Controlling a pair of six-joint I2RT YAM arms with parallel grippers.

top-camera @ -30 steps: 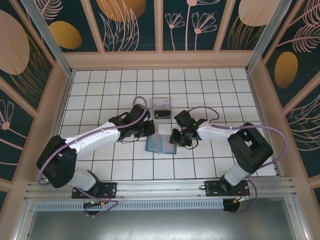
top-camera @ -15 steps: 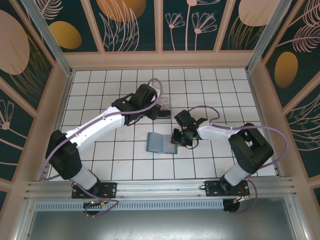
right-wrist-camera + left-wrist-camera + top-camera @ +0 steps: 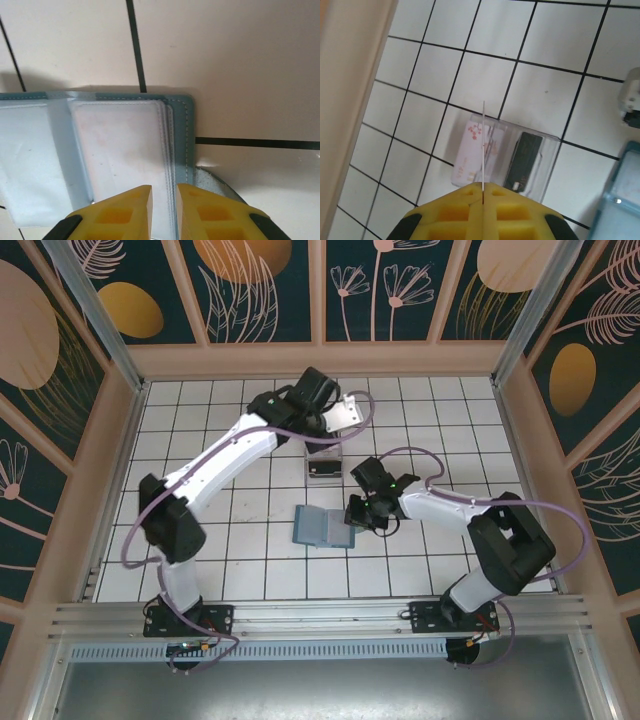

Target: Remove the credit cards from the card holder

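As the left gripper (image 3: 483, 189) hangs above the clear box (image 3: 547, 150) with a card in its jaws, the step in hand reads as drop-off.

Left: jaws pressed together on the held card (image 3: 483, 145), which is thin, edge-on to the wrist camera and upright over the box. The box already holds a pale credit card (image 3: 470, 155) and a dark credit card (image 3: 525, 160), flat, side by side. Next move, by judgement: come down over the box, line up, release; an edge-on card could tip or catch the wall. Centre: card holder (image 3: 320, 527) lies open on the tiled table (image 3: 200, 440), just nearside of the box. Right: right gripper (image 3: 163, 200) sits at the holder's right half, fingers a narrow slit apart; cannot tell whether they clamp a leaf. Cannot tell if a card remains in the pockets. Writing: small print on both boxed cards, unreadable; no brand legible.
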